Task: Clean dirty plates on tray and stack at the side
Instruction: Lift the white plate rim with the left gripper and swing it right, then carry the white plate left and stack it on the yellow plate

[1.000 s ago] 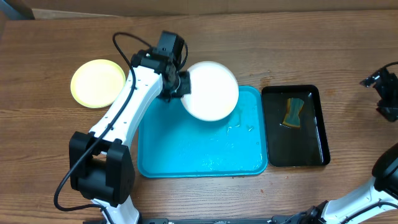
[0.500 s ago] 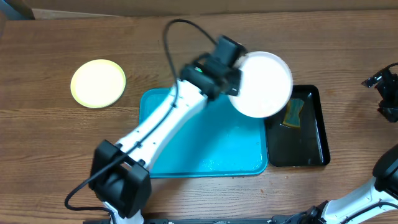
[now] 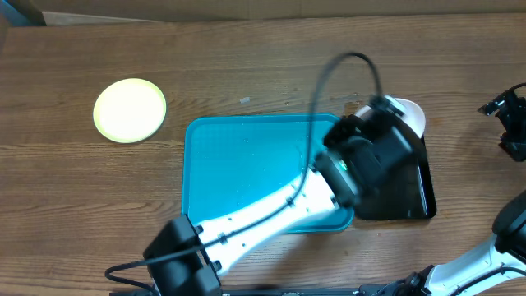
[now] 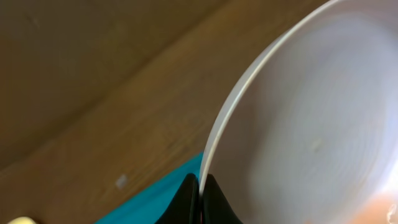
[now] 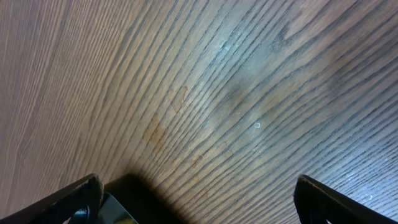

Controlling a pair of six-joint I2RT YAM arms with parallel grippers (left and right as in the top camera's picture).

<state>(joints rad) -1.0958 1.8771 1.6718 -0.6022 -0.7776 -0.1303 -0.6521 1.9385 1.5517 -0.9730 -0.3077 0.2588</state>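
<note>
My left gripper (image 4: 201, 199) is shut on the rim of a white plate (image 4: 311, 118). In the overhead view the left arm reaches across the turquoise tray (image 3: 238, 173), and the gripper (image 3: 380, 111) holds the white plate (image 3: 408, 113) over the black tray; only a sliver of the plate shows past the arm. The pale yellow plate (image 3: 130, 109) lies on the table left of the turquoise tray. No plate shows on the turquoise tray. A second white plate is not in view. My right gripper (image 5: 196, 202) is open and empty over bare wood at the far right (image 3: 511, 123).
A narrow black tray (image 3: 411, 197) stands right of the turquoise tray, mostly covered by the left arm; its sponge is hidden. Its corner shows in the right wrist view (image 5: 118, 208). A small scrap (image 3: 244, 100) lies on the wood behind the turquoise tray.
The left arm has swung right with the white plate, from the turquoise tray's far edge to over the black tray. The right arm has not moved.
</note>
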